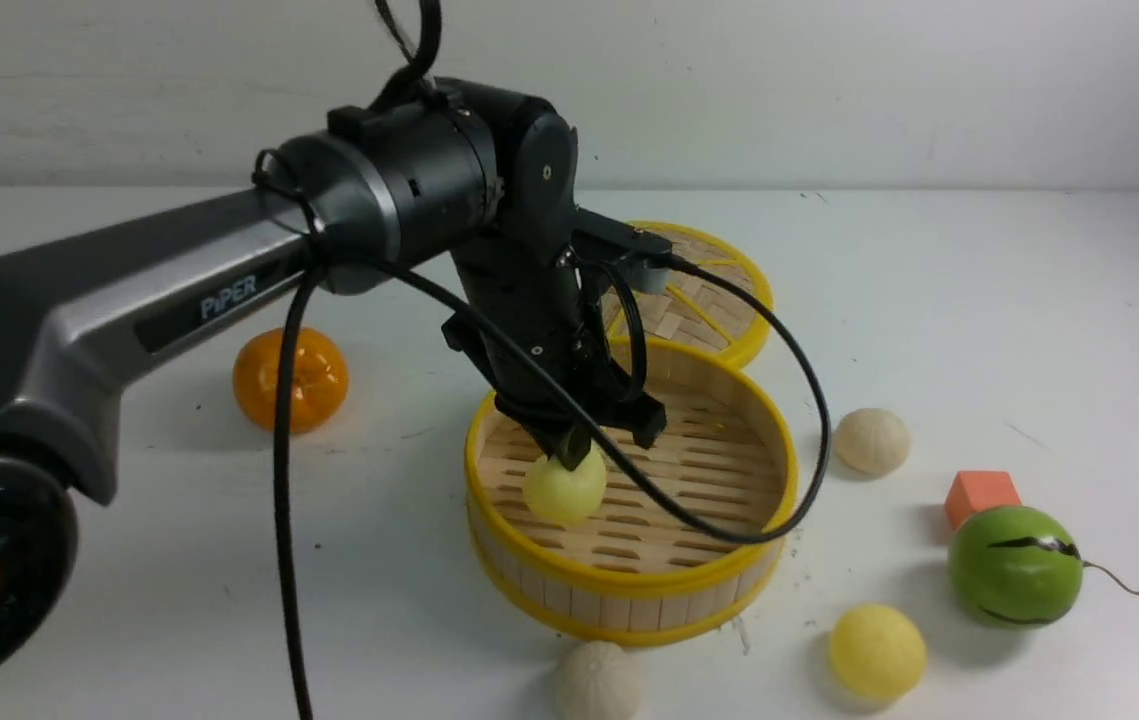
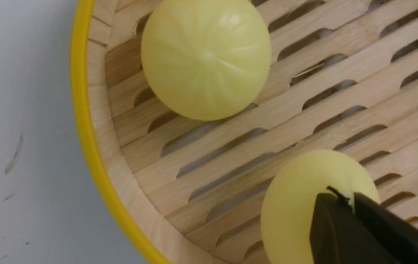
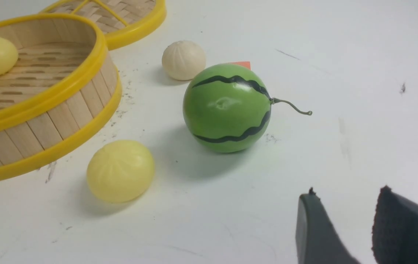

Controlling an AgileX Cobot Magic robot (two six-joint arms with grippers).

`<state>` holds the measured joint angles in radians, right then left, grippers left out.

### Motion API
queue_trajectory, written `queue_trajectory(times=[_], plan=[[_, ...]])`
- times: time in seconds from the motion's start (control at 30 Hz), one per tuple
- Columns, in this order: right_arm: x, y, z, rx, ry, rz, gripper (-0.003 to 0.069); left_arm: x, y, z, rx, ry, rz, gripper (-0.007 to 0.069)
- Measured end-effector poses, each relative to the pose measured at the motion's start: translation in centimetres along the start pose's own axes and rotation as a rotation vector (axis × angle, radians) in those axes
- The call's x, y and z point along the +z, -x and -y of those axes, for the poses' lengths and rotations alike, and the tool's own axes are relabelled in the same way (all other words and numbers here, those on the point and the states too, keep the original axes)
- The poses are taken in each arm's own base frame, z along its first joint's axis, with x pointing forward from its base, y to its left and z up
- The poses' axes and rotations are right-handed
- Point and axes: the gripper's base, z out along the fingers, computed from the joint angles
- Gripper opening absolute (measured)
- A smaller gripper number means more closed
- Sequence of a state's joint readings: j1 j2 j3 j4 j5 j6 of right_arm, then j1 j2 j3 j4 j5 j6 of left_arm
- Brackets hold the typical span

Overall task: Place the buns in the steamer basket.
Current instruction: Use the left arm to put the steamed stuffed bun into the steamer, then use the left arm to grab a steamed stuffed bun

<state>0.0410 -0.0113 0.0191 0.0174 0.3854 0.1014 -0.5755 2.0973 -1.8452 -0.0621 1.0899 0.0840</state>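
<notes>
The left gripper is clenched on a pale yellow bun, lowered onto the steamer basket floor near a second bun. The right gripper is released and empty. Next move: let go and lift clear.

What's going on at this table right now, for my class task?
The left gripper, shut, hangs inside the steamer basket with its tips at a pale yellow bun on the slats; whether it grips is unclear. A second yellow bun lies free nearby. A third yellow bun, a far pleated bun and a near pleated bun wait on the table. The right gripper is open and empty.
</notes>
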Motion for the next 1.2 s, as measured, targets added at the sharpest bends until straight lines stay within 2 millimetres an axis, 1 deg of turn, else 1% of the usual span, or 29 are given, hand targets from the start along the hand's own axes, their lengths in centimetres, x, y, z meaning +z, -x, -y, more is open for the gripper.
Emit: queue_trajectory(times=[0.1,0.13,0.2,0.3,0.37,0.4,0.43,0.47,0.53,0.57,0.6,0.67,0.7,0.73,0.77,0.8,0.83,0.87,0.9,0.93,1.03,1.07,1.1,1.13,1.17,1.2], plan=[[0.0,0.0,0.0,0.0,0.0,0.0,0.024,1.2,0.1,-0.1,0.003,0.007,-0.015,-0.0001],[0.0,0.0,0.0,0.0,0.0,0.0,0.024,1.3,0.1,-0.1,0.003,0.007,-0.016,-0.0001],[0.0,0.0,0.0,0.0,0.0,0.0,0.024,2.1,0.2,-0.4,0.013,0.026,-0.019,0.0036],[0.0,0.0,0.0,0.0,0.0,0.0,0.024,2.4,0.2,-0.6,0.021,0.043,-0.017,0.0124],[0.0,0.0,0.0,0.0,0.0,0.0,0.024,2.0,0.5,-0.6,0.01,0.05,-0.009,0.0231],[0.0,0.0,0.0,0.0,0.0,0.0,0.024,2.0,0.5,-0.6,0.009,0.049,-0.01,0.0231],[0.0,0.0,0.0,0.0,0.0,0.0,0.024,1.2,0.7,-0.6,-0.023,0.05,0.008,0.0316],[0.0,0.0,0.0,0.0,0.0,0.0,0.024,0.4,0.9,-0.6,-0.045,0.05,0.02,0.036],[0.0,0.0,0.0,0.0,0.0,0.0,0.024,-1.4,1.1,-0.5,-0.085,0.047,0.042,0.0421],[0.0,0.0,0.0,0.0,0.0,0.0,0.024,-3.0,1.1,-0.3,-0.108,0.045,0.054,0.0443],[0.0,0.0,0.0,0.0,0.0,0.0,0.024,-4.2,1.0,-0.3,-0.123,0.044,0.059,0.0445],[0.0,0.0,0.0,0.0,0.0,0.0,0.024,-5.6,0.7,-0.1,-0.139,0.043,0.064,0.0435],[0.0,0.0,0.0,0.0,0.0,0.0,0.024,-7.8,0.2,0.3,-0.152,0.04,0.086,0.0392],[0.0,0.0,0.0,0.0,0.0,0.0,0.024,-9.0,-0.2,0.6,-0.156,0.037,0.099,0.0342],[0.0,0.0,0.0,0.001,0.0,0.0,0.024,-9.8,-1.1,1.3,-0.15,0.032,0.095,0.0255],[0.0,0.0,0.0,0.001,0.0,0.0,0.024,-10.1,-1.1,1.4,-0.149,0.031,0.103,0.0242],[0.0,0.0,0.0,0.001,0.0,0.0,0.024,-10.4,-2.5,2.4,-0.133,0.023,0.074,0.0145],[0.0,0.0,0.0,0.001,0.0,0.0,0.024,-10.4,-3.3,3.3,-0.114,0.015,0.056,0.009],[0.0,0.0,0.0,0.001,0.0,0.0,0.024,-10.5,-4.6,4.5,-0.087,-0.001,0.025,0.0022],[0.0,0.0,0.0,0.001,0.0,0.0,0.024,-10.0,-5.7,5.4,-0.073,-0.012,-0.014,-0.0012],[0.0,0.0,0.0,0.001,0.0,0.0,0.024,-8.3,-8.7,8.6,-0.02,-0.05,-0.102,-0.0013],[0.0,0.0,0.0,0.001,0.0,0.0,0.024,-8.3,-8.6,8.8,-0.015,-0.052,-0.096,-0.0013],[0.0,0.0,0.0,0.001,0.0,0.0,0.024,-7.2,-9.4,9.9,0.006,-0.066,-0.107,-0.0001],[0.0,0.0,0.0,0.001,0.0,0.0,0.024,-6.2,-9.7,10.6,0.015,-0.08,-0.099,0.0033],[0.0,0.0,0.0,0.001,0.0,0.0,0.024,-5.8,-9.7,10.8,0.015,-0.085,-0.094,0.0053],[0.0,0.0,0.0,0.001,0.0,0.0,0.024,-5.1,-9.6,11.0,0.007,-0.09,-0.091,0.0092]])
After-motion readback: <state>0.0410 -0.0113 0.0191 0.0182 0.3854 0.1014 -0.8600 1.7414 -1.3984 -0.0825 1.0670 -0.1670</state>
